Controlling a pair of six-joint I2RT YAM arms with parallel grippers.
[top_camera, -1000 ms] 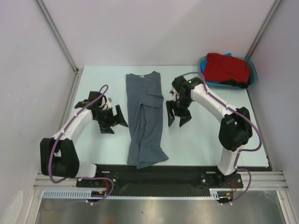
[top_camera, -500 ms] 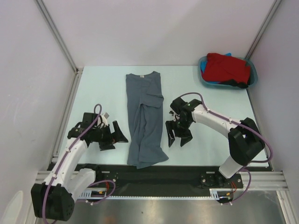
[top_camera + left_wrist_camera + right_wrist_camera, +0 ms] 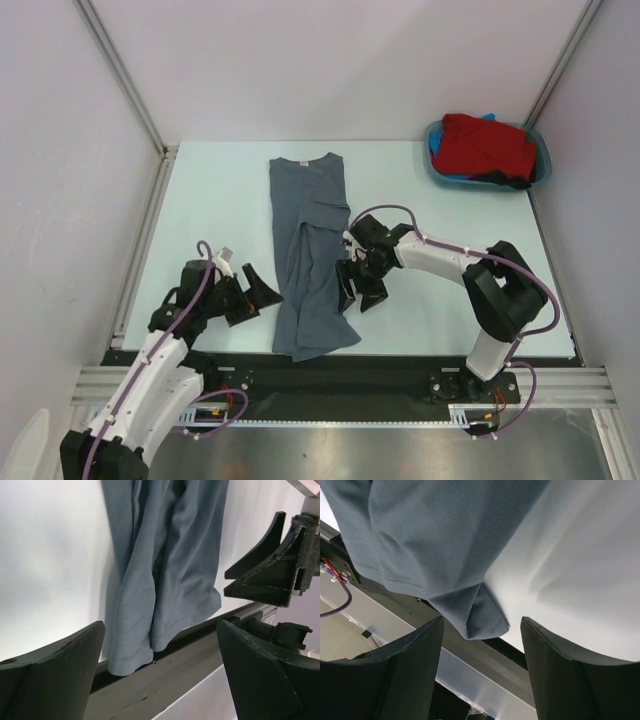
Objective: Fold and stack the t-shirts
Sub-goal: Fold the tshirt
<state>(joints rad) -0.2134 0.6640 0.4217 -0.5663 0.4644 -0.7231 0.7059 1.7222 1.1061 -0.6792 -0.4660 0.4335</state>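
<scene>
The soft, floppy grey t-shirt (image 3: 310,250) lies flat on the desk (image 3: 220,190) between the left gripper (image 3: 252,297) and the right gripper (image 3: 358,292), both open and holding nothing; its near bottom corners look best to pinch.

Teal plastic tub (image 3: 541,157) at far right corner of pale table (image 3: 220,200), black strip (image 3: 340,372) along near edge
</scene>
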